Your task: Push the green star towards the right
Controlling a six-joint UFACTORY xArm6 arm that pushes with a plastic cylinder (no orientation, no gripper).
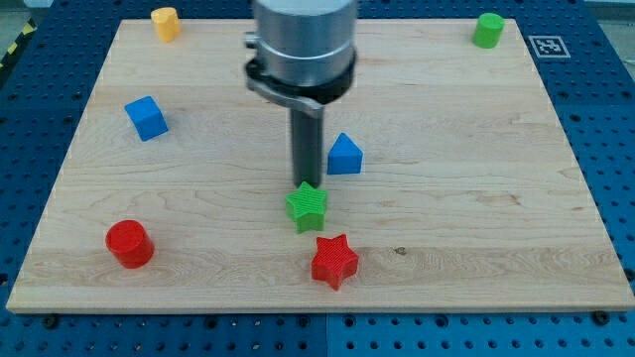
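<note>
a broad, smooth silver-grey cylinder forms the arm's last link (303,35), ringed at its base by a black collar with a pale grey clamp band slanting across it, from which a straight, dark grey, slightly glossy rod (306,147) runs to my tip (305,184).
</note>
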